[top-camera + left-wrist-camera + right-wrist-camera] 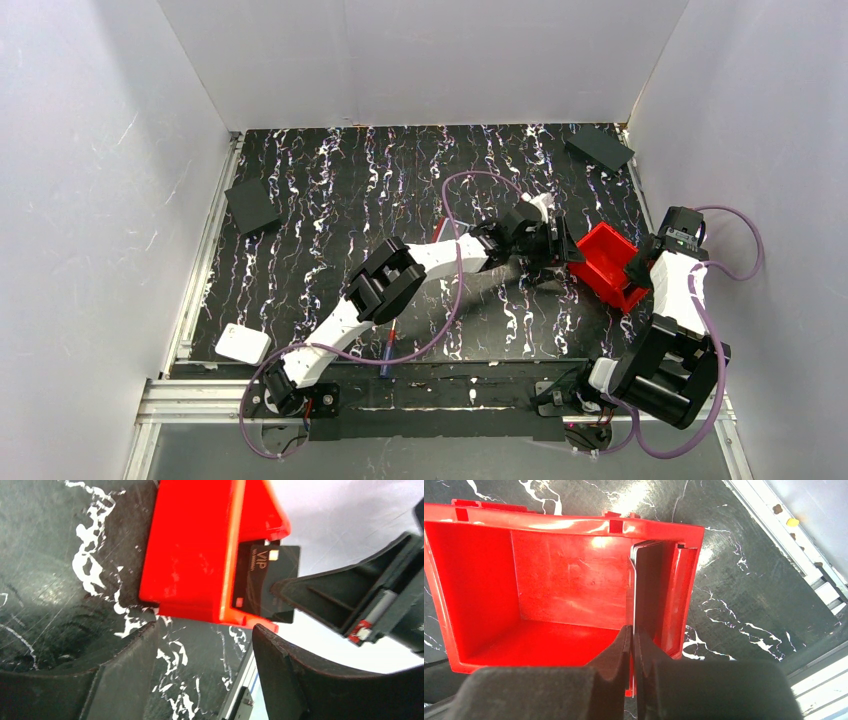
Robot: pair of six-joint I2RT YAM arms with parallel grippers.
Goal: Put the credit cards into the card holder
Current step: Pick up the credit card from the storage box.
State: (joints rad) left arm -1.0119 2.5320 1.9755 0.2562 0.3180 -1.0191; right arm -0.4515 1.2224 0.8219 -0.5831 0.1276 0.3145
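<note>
A dark credit card (649, 595) marked VIP (260, 575) stands on edge inside a red open-topped bin (564, 585), close to its right wall. My right gripper (633, 635) is shut on the card's near edge, reaching over the bin's rim (640, 265). More thin edges show at the card's top, too fine to separate. My left gripper (204, 627) is open just outside the bin's (195, 555) outer wall, with only table between its fingers. From above it sits at the bin's left side (560, 250). The bin is the card holder.
The bin (605, 262) sits near the table's right edge, beside a metal rail (784, 540) and the white wall. Black flat squares lie at the far right (600, 148) and the left (252, 206). A white block (242, 343) rests at the near left corner.
</note>
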